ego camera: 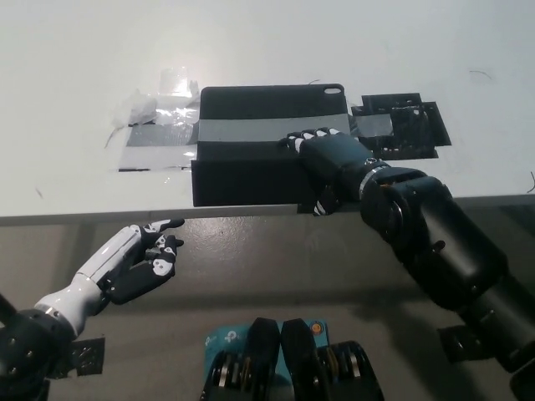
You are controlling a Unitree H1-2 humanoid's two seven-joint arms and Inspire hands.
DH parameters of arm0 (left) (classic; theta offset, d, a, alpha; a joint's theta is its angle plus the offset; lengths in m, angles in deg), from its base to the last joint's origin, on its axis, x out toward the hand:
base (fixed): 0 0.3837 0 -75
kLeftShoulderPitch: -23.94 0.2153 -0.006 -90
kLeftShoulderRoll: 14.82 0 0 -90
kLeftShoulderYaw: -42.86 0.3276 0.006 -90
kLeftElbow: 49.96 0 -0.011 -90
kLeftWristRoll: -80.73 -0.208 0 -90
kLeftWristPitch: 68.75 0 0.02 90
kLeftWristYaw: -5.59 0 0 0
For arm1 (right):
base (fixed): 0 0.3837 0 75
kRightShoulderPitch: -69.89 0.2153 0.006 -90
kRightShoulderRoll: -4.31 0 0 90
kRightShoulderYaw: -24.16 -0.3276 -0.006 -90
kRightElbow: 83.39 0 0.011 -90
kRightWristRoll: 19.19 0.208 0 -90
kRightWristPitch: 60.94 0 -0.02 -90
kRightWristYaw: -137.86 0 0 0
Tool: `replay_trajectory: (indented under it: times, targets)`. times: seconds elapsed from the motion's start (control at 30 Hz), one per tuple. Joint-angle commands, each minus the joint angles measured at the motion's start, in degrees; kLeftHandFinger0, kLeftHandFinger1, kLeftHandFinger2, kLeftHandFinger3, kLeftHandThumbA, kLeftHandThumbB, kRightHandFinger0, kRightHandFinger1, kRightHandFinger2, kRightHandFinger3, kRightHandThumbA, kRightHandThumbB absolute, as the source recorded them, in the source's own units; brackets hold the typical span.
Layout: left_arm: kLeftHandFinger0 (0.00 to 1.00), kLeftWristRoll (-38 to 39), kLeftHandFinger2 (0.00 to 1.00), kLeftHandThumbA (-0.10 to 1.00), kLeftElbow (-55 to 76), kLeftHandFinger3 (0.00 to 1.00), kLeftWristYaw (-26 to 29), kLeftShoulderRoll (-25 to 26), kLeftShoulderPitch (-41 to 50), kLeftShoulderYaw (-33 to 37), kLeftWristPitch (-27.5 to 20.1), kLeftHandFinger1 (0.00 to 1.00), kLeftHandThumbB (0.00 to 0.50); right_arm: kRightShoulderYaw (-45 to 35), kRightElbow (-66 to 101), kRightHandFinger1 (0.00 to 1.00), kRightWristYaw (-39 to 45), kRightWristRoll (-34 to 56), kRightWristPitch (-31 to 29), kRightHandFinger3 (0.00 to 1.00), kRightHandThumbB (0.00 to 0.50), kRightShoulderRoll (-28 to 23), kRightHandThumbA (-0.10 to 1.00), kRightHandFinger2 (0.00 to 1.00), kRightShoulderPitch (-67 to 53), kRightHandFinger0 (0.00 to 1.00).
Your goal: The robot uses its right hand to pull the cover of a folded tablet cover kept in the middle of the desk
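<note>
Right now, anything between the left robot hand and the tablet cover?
Head view: only the white desk's front edge lies between them. Left robot hand rests below it, off the tablet cover.

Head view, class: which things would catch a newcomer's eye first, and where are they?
The black right hand lies on the dark tablet cover at the white desk's near edge. A grey tape band crosses the cover. The white left hand rests below the desk, lower left.
</note>
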Motion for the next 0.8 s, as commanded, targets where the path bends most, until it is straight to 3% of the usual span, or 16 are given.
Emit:
replay_trajectory:
  times: [0.0,0.13,0.2,0.37,0.4,0.5,0.53,0.6,0.73,0.77]
  targets:
    - [0.77,-0.31,0.97,1.00,1.08,1.00,-0.79,1.27,-0.72,-0.31,0.74,0.84,0.062,-0.82,2.39,1.00,-1.43,-1.63,0.86,1.00,0.491,-0.20,1.00,1.00,4.07,1.00]
    - [0.77,-0.37,0.96,1.00,0.82,1.00,-0.77,1.21,-0.79,-0.40,0.74,0.83,0.076,-0.82,1.78,1.00,-1.31,-1.09,0.43,1.00,0.493,-0.33,1.00,1.00,2.46,1.00]
    - [0.77,-0.09,0.96,1.00,0.64,1.00,-0.72,1.04,-0.68,-0.58,0.74,0.83,0.097,-0.45,2.13,1.00,-1.70,-1.29,0.58,1.00,0.471,-0.29,1.00,1.00,0.38,1.00]
    - [0.76,-0.21,0.95,1.00,0.52,1.00,-0.61,0.88,-1.19,-0.56,0.74,0.83,0.092,-2.08,3.98,1.00,0.13,2.08,-0.34,1.00,0.423,-0.90,1.00,1.00,-2.38,1.00]
    - [0.75,-0.16,0.95,1.00,0.25,1.00,-0.78,1.30,-1.85,-0.73,0.74,0.82,0.071,-2.63,5.39,1.00,0.73,2.82,-0.08,0.98,0.395,-1.18,1.00,0.93,-3.44,1.00]
    - [0.76,0.09,0.95,1.00,0.15,1.00,-0.93,1.31,-1.89,-0.79,0.74,0.82,0.086,-3.51,7.12,0.98,1.36,3.70,-0.03,0.87,0.390,-1.55,1.00,0.88,-5.24,1.00]
    - [0.76,0.03,0.95,1.00,0.06,1.00,-0.88,1.27,-1.92,-0.77,0.74,0.82,0.096,-3.58,7.67,0.93,1.72,3.81,-0.12,0.84,0.388,-1.83,1.00,0.86,-5.84,1.00]
    - [0.76,-0.48,0.95,1.00,0.20,1.00,-0.92,1.54,-2.02,-0.49,0.73,0.83,0.099,-3.76,9.35,0.98,3.39,4.26,1.37,0.84,0.365,-2.45,1.00,0.87,-7.49,1.00]
    - [0.77,-0.40,0.95,1.00,0.00,1.00,-1.00,1.65,-2.14,-0.58,0.73,0.83,0.107,-3.64,10.83,0.96,4.38,4.51,2.44,0.84,0.377,-3.04,1.00,0.86,-9.40,1.00]
    - [0.77,-0.41,0.95,1.00,-0.02,1.00,-1.07,1.73,-2.12,-0.59,0.74,0.83,0.116,-3.84,11.39,0.92,4.55,4.79,3.07,0.85,0.377,-2.97,1.00,0.85,-9.87,1.00]
